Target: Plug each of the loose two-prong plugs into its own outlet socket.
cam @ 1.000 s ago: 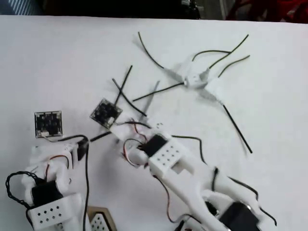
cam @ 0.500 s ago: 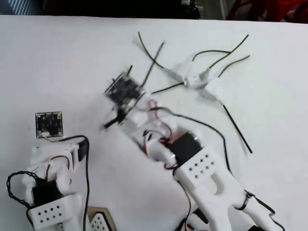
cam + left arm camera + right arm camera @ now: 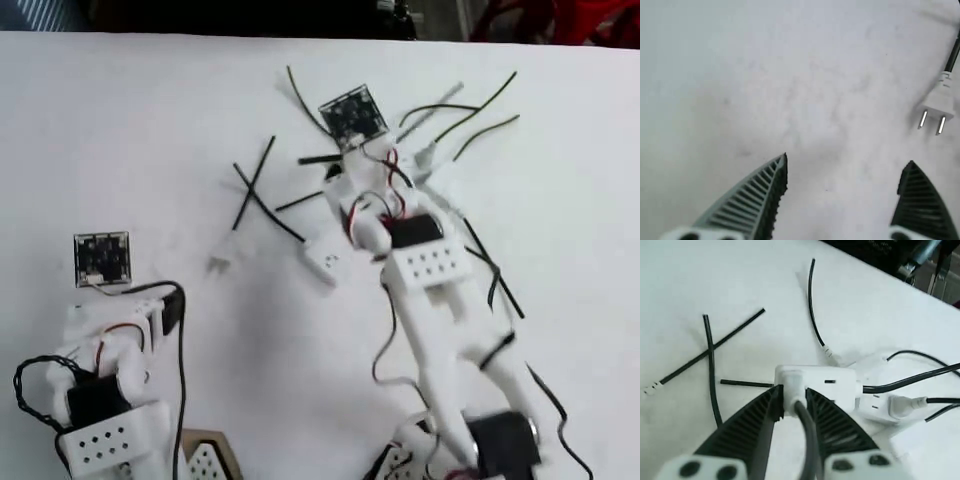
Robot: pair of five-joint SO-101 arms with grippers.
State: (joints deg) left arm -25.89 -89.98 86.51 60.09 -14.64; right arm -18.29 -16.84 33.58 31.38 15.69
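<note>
Now, step: seating one plug.
Right gripper [image 3: 793,391]: pinching a white two-prong plug on black cord [image 3: 793,381], at the white multi-outlet block [image 3: 836,385], far right.
Technique: keep prongs square to slots; push straight.
Left gripper [image 3: 846,165]: spread, near left, beside another loose white plug [image 3: 939,99].

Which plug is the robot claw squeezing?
The white plug in the right gripper, right at the white outlet block. The loose plug near the open left gripper just lies on the table, prongs bare.
</note>
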